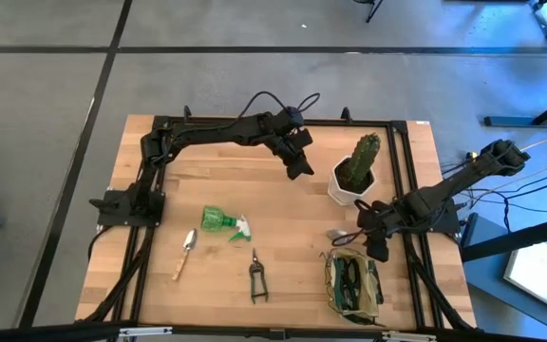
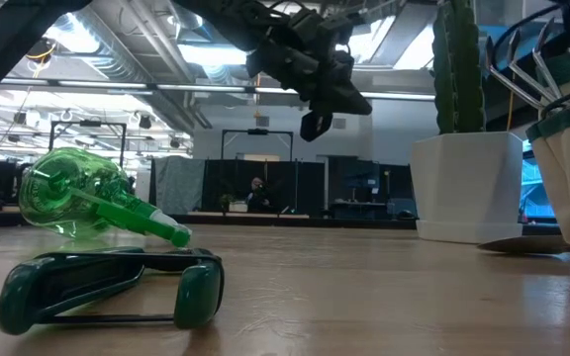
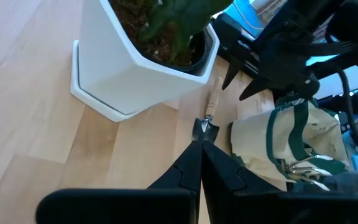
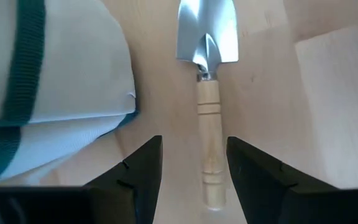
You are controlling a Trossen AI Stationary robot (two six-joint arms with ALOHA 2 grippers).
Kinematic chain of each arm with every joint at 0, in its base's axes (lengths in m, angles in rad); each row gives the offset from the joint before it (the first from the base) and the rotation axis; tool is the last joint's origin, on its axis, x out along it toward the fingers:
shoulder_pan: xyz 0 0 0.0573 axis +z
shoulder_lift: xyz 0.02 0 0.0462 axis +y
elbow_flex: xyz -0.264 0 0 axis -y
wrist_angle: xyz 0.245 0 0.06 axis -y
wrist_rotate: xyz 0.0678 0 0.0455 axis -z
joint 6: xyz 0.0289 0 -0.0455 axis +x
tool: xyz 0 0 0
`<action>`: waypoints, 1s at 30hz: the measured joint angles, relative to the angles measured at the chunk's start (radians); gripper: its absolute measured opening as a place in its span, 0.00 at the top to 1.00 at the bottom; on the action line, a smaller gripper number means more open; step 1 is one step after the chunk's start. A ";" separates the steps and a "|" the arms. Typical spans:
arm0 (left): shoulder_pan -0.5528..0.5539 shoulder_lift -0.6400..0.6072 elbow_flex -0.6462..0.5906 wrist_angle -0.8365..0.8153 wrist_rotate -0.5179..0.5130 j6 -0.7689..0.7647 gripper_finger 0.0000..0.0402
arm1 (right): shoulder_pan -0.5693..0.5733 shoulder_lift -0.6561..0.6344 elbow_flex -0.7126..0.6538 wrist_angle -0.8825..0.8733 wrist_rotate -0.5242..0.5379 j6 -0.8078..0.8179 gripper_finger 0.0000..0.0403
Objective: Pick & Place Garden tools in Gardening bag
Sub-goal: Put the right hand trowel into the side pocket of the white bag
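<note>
Trowel (image 4: 207,99) lies flat on the desk (image 1: 283,266) between the gardening bag (image 1: 353,282) and the white pot (image 1: 349,185), its wooden handle framed by the half-open, empty right pincer (image 4: 194,168), apparently lined up to grasp it, while the shut left pincer (image 1: 297,161) waits aloft, holding nothing.

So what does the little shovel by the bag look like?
The trowel has a shiny silver metal blade and a pale wooden handle with grooves. It lies flat on the wooden table, next to the gardening bag without touching it. The right gripper is above its handle, fingers open on either side, not gripping.
</note>
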 joint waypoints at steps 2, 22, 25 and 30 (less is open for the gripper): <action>0.000 0.000 0.000 0.000 0.001 0.008 0.99 | 0.000 0.001 -0.019 0.031 0.001 -0.014 0.55; 0.000 0.000 0.000 0.000 0.015 0.010 0.99 | -0.003 0.119 -0.093 0.201 0.075 -0.083 0.55; 0.000 0.000 0.000 0.000 0.015 0.010 0.99 | -0.003 0.129 -0.101 0.237 0.074 -0.092 0.55; 0.006 0.000 0.000 0.000 0.015 0.010 0.99 | -0.003 0.129 -0.160 0.331 0.032 -0.061 0.55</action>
